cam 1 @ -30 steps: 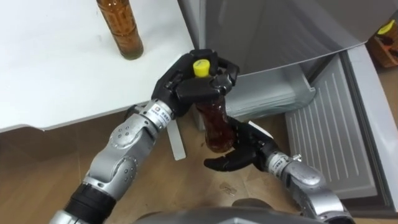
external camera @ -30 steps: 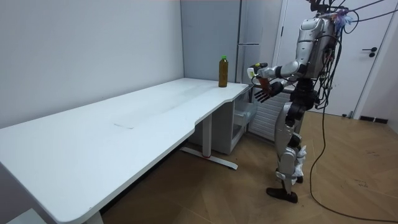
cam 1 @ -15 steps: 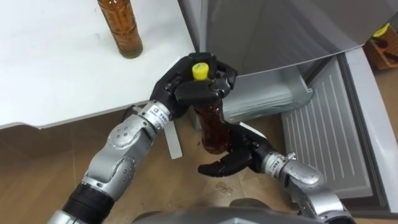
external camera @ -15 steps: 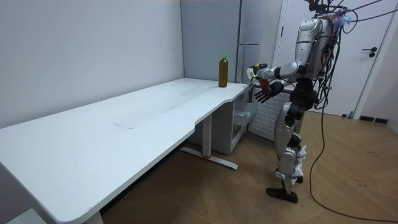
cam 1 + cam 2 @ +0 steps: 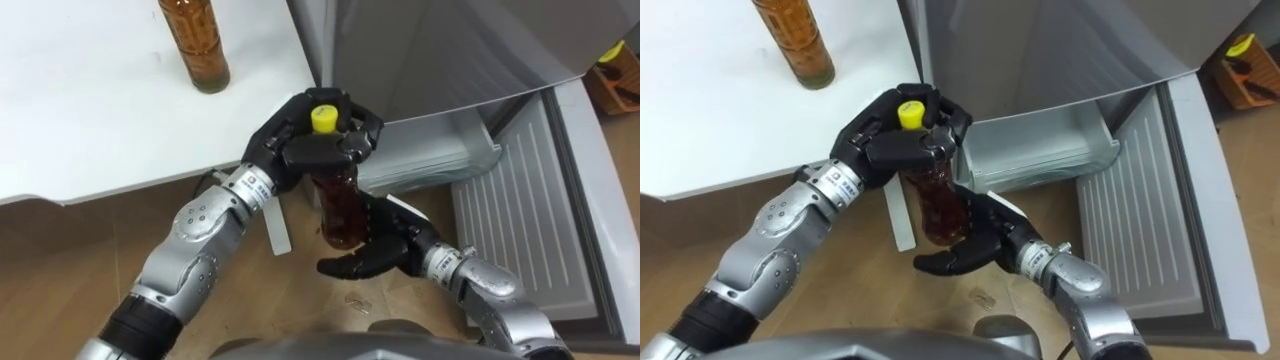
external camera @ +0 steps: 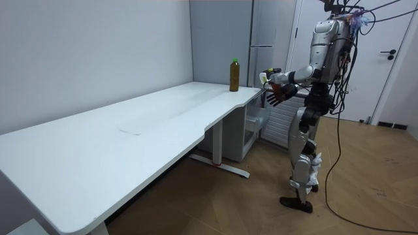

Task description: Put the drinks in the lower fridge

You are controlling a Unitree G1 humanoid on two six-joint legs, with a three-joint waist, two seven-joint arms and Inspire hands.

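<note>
Standing by the table [image 6: 163,111], left hand [image 5: 292,145] fingers clasp the bottle [image 5: 340,205]; right hand [image 5: 388,243] fingers spread beneath.

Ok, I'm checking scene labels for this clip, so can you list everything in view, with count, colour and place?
held bottle: one, dark reddish-brown drink, yellow cap, in the air in front of the fridge.
bottle on the table: one, amber drink, upright near the table's corner.
table: one, white, to the robot's left.
fridge: one, grey, ahead, its lower door open.
drawer: one, pale grey, in the lower compartment.
orange thing: one, at the right edge, too cut off to name.
room door: one, white, behind the robot.
floor: brown wood.
left hand: black, curled round the held bottle's top.
right hand: black, open, under the held bottle's base.
</note>
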